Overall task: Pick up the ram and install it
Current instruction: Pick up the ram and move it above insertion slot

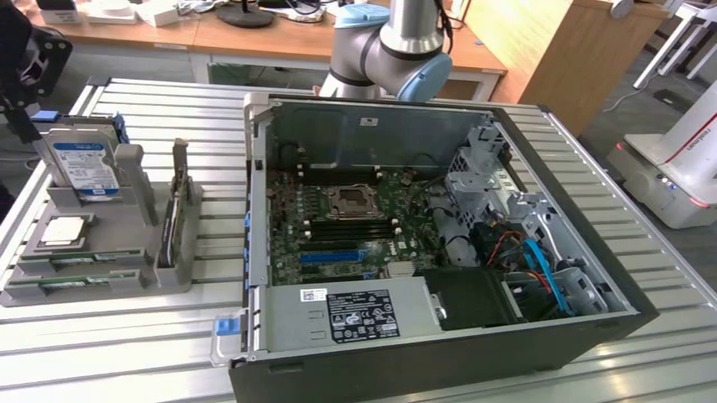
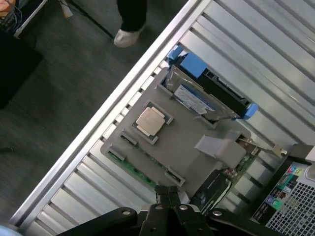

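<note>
Over on the left of the exterior view, we've got the ram (image 1: 176, 206) standing on edge in a slot of the grey holder (image 1: 112, 281), right beside the hard drive (image 1: 81, 168) and the processor chip (image 1: 64, 231). On the wrist view our gripper (image 2: 169, 191) hovers over the holder's edge near the ram, fingers pressed together on nothing. The open PC case (image 1: 448, 369) fills mid-frame.

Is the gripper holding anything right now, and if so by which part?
Nothing is held. The gripper is shut with nothing between its fingers, above the grey parts tray.
</note>
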Action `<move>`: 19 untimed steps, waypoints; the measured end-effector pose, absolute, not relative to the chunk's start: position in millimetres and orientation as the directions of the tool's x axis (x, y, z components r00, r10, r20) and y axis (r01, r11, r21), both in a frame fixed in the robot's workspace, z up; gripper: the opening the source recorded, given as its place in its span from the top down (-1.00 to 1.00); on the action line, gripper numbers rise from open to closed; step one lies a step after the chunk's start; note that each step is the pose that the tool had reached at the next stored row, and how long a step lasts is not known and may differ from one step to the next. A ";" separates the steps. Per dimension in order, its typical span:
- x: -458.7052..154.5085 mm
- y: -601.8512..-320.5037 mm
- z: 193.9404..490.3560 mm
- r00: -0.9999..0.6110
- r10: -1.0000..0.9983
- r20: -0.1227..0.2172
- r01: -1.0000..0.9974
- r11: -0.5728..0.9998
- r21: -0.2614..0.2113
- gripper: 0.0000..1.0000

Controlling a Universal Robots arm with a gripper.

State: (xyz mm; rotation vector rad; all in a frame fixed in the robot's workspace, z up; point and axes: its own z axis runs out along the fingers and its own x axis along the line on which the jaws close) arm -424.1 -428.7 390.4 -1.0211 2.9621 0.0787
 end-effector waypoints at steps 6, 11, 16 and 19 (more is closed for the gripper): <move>-424.1 -428.8 390.5 -0.730 -0.683 -0.023 -0.683 0.729 0.045 0.79; -424.1 -428.7 390.4 -0.680 -0.733 -0.023 -0.733 0.678 0.045 0.79; -424.1 -428.7 390.4 -0.626 -0.779 -0.023 -0.780 0.625 0.045 0.79; -424.1 -428.7 390.4 -0.591 -0.806 -0.023 -0.806 0.590 0.045 0.79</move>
